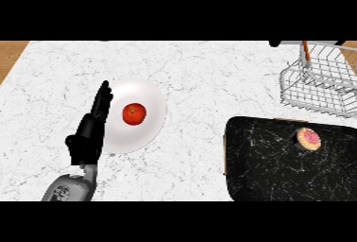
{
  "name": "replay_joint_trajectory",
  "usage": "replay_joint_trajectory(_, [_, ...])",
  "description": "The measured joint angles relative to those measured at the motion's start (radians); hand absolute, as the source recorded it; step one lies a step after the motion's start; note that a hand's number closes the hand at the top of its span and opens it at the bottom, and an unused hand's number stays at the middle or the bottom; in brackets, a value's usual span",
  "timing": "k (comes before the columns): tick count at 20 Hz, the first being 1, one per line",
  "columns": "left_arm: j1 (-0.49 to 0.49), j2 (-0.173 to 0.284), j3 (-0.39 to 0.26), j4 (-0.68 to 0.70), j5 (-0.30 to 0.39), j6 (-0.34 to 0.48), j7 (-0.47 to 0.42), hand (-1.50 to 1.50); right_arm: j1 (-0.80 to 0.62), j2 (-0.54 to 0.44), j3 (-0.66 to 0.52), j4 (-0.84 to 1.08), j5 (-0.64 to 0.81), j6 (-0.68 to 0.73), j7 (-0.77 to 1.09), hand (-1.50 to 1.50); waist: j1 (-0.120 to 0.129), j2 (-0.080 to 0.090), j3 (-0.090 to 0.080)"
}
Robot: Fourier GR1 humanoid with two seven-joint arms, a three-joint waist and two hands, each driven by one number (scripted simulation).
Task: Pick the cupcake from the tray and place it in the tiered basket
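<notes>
Item 1, nearest, lower left: left hand [89, 134], black, on a grey forearm [70, 188] entering from the lower edge. The fingers [103, 100] are straight and held together, pointing away from the robot, thumb set off at the hand's left side. The hand holds nothing. It overlaps the left rim of the white plate in this view; whether it touches the plate cannot be told.

Item 2, lower right: tray [279, 165], black with pale marbled veining, rounded corners, a thin wooden edge showing along its left side. It lies flat on the worktop and runs off the right and lower edges of the view.

Item 3, on the tray: cupcake [308, 138], small and round, pink top with a lighter ring, seen from above. It sits in the tray's far right part, close to the far edge, well apart from the left hand.

Item 4, centre left: plate [150, 101], white, plain, resting on the worktop just beside the left hand's fingers.

Item 5, on the plate: tomato [134, 114], red, with a small green stem mark, lying near the plate's middle.

Item 6, far right: tiered basket [317, 90], silver wire, with an orange upright post at its centre. It stands beyond the tray, partly cut by the right edge of the view. Nothing is visible in the tier that shows.

Item 7, underlying all: worktop [209, 71], white marble pattern with grey veins; a strip of wooden surface [10, 54] shows at the far left corner.
</notes>
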Motion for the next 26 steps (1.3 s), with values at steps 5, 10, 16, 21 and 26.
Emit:
replay_joint_trajectory(5, [0.007,0.003,0.022,-0.002,-0.005,-0.022,-0.007,0.00,-0.002,0.017,0.004,-0.005,0.041,0.030,0.039,-1.50,0.001,0.000,0.000])
replay_joint_trajectory(10, [0.013,-0.005,0.037,-0.002,-0.006,-0.043,-0.013,0.00,-0.006,0.059,0.014,0.006,0.185,0.050,-0.017,-1.50,0.001,0.000,0.001])
replay_joint_trajectory(16, [-0.011,-0.031,0.045,0.009,-0.030,-0.043,0.008,0.00,-0.005,0.093,0.034,0.005,0.347,0.063,-0.108,-1.50,0.001,0.000,0.001])
replay_joint_trajectory(21, [-0.014,-0.042,0.052,0.024,-0.041,-0.047,-0.008,0.00,-0.014,0.089,0.080,0.017,0.486,0.047,-0.239,-1.50,0.002,0.001,0.001])
replay_joint_trajectory(26, [-0.010,-0.047,0.060,0.003,-0.046,-0.061,0.007,0.00,0.001,0.120,0.121,0.029,0.640,-0.029,-0.347,-1.50,0.002,0.000,0.001])
